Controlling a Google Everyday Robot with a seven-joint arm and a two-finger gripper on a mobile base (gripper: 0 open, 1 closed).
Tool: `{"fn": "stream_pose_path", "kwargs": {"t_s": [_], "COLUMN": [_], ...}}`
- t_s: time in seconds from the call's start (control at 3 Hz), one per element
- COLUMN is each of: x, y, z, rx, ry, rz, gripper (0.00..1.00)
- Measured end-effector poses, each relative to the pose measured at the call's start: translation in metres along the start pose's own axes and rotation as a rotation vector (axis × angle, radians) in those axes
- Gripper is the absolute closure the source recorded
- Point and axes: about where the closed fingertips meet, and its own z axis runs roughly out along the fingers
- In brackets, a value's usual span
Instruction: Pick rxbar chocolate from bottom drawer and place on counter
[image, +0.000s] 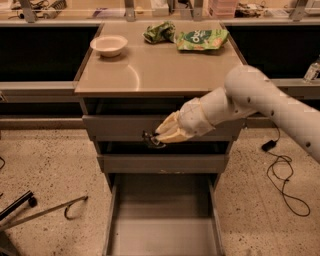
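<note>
My gripper (156, 136) hangs in front of the two upper drawers, well above the open bottom drawer (162, 220). It is shut on a small dark thing at its tips, the rxbar chocolate (148, 140), which is partly hidden by the hand. The bottom drawer is pulled out and its grey floor shows bare. The counter (160, 70) is the glossy beige top of the cabinet, above and behind the gripper.
On the counter stand a white bowl (108, 45) at the back left, a crumpled green wrapper (159, 32) and a green snack bag (201, 39) at the back. A black cable (280, 170) lies on the floor at right, a metal rod (45, 210) at left.
</note>
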Motion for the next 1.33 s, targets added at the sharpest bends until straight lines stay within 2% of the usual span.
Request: {"fn": "stream_pose_path", "kwargs": {"t_s": [0.33, 0.67, 1.0, 1.33], "x": [-0.032, -0.067, -0.092, -0.117], "y": [-0.036, -0.072, -0.108, -0.149], "z": [-0.052, -0.102, -0.135, -0.164], "rx": [0.030, 0.097, 0.150, 0.229], "ry": [-0.017, -0.064, -0.104, -0.084], "rz": [-0.108, -0.204, -0.262, -0.321], "gripper": [1.00, 1.00, 1.00, 1.00]}}
